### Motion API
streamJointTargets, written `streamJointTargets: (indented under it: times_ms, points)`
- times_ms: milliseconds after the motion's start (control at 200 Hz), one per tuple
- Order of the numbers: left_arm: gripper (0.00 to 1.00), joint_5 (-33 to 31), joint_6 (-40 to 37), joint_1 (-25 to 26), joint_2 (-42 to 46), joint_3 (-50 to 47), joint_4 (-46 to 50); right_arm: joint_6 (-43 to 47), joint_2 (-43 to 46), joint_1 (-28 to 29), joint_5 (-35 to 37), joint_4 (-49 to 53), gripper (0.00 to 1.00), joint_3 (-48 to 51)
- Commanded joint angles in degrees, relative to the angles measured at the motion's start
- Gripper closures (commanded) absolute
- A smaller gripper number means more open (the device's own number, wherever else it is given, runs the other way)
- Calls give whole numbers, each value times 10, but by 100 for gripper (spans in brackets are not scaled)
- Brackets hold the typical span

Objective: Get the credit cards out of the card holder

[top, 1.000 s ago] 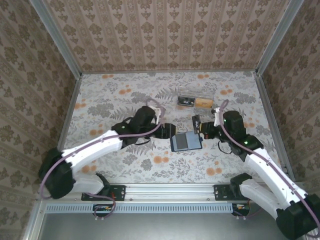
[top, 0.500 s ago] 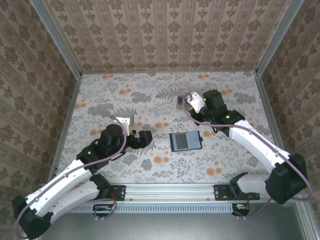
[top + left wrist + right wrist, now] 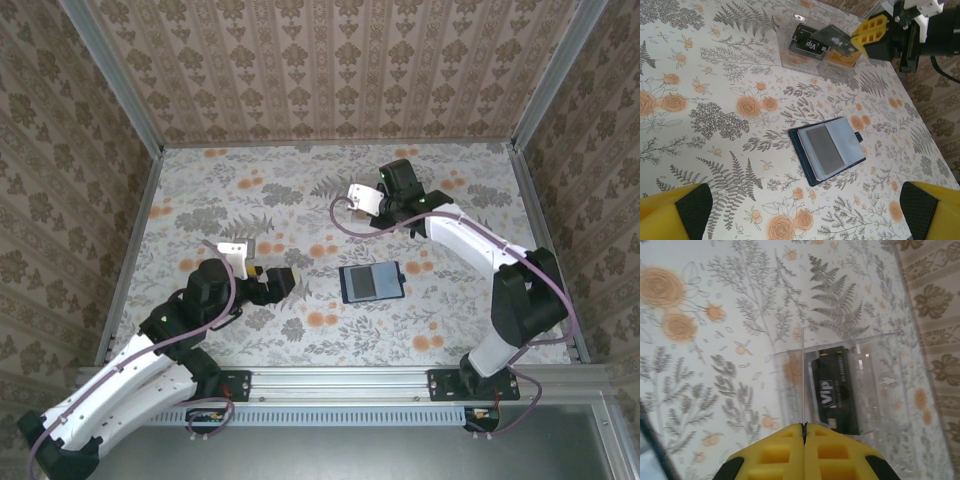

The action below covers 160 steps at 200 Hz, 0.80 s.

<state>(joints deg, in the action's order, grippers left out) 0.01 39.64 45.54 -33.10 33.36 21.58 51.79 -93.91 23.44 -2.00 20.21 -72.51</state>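
- The card holder (image 3: 370,282) lies open and flat in the middle of the floral surface (image 3: 230,200), its navy rim framing grey inner faces, with a small dark tab on one edge.
- The right fingers (image 3: 771,455) are clamped on a dark credit card (image 3: 836,37) above the clear plastic box (image 3: 807,57), well apart from the holder.
- The left fingers (image 3: 665,202) are spread wide and empty, high above the table, well to the left of the holder.
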Motion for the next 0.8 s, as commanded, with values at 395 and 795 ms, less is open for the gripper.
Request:
streamJointTargets:
  times_ms: [395, 795]
  points:
    - [0, -37, 7, -7, 10, 9, 47, 79, -88, -68, -112, 52, 100, -98]
    - [0, -46, 5, -13, 8, 8, 53, 88, -148, -75, -92, 66, 100, -137]
